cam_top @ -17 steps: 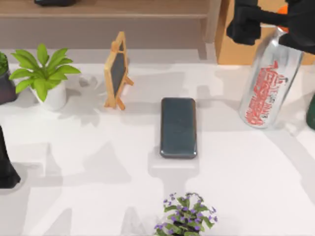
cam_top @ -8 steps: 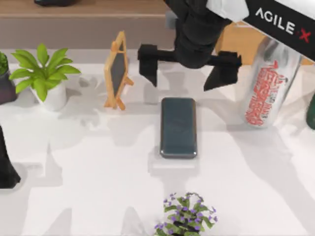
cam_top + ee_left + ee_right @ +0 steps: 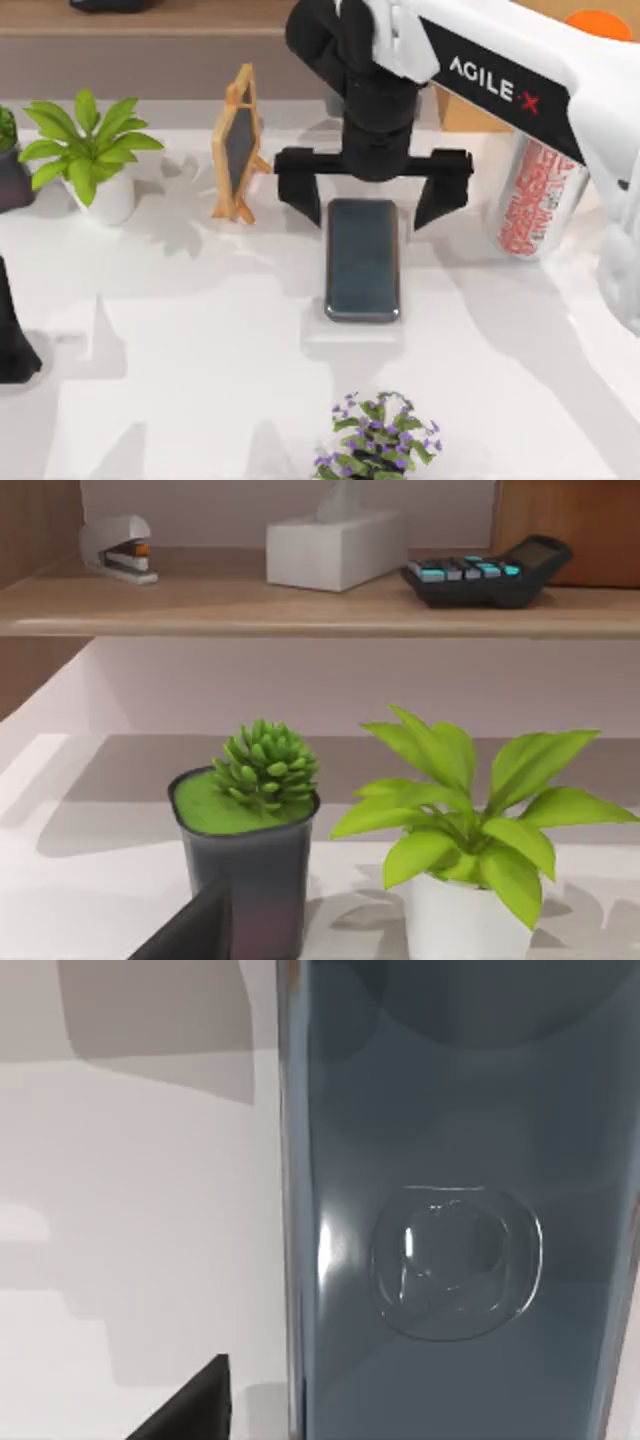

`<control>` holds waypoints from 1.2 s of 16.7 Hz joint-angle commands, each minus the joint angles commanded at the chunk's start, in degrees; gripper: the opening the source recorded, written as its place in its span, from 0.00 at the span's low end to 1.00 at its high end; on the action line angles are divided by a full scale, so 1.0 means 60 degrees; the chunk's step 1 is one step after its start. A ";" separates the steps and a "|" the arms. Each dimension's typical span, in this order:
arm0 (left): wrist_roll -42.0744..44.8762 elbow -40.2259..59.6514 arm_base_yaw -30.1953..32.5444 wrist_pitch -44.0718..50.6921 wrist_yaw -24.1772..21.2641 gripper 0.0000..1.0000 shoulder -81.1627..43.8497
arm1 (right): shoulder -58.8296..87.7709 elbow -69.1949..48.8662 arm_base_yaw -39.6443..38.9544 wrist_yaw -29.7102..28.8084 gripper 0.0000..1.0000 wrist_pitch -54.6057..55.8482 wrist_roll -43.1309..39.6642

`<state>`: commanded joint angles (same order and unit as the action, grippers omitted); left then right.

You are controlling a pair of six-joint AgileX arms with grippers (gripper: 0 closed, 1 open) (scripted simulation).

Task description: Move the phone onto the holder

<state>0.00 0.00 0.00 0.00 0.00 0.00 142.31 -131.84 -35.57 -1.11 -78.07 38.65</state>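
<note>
The phone (image 3: 362, 258) is a glossy dark slab lying flat mid-table, and its surface looms close in the right wrist view (image 3: 450, 1210). My right gripper (image 3: 370, 197) hangs open over the phone's far end, one black finger on each long side, wider than the phone and not touching it. A fingertip (image 3: 190, 1405) shows beside the phone's edge. A small wood-framed blackboard easel (image 3: 238, 142) stands upright to the phone's far left; I cannot tell if it is the holder. My left arm (image 3: 12, 340) is parked at the table's left edge.
A leafy plant in a white pot (image 3: 95, 160) and a succulent in a dark pot (image 3: 250, 830) stand at the far left. A clear bottle with red lettering (image 3: 535, 195) stands right of the gripper. A purple-flowered plant (image 3: 375, 440) sits at the front. A shelf runs along the back.
My right arm swung in from the far right and came down over the phone's far end, its open fingers now straddling the phone. The phone has not moved.
</note>
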 joint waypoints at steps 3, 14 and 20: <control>0.0000 0.0000 0.0000 0.0000 0.0000 1.00 0.0000 | 0.0006 0.0023 0.0055 0.0015 1.00 0.0018 -0.0010; 0.0000 0.0000 0.0000 0.0000 0.0000 1.00 0.0000 | 0.0472 0.2165 0.0009 -0.0006 1.00 0.2637 -0.0005; 0.0000 0.0000 0.0000 0.0000 0.0000 1.00 0.0000 | 0.0472 0.2165 0.0009 -0.0006 0.77 0.2637 -0.0005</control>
<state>0.00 0.00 0.00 0.00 0.00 0.00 145.14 -118.85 -35.51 -1.15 -62.25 38.62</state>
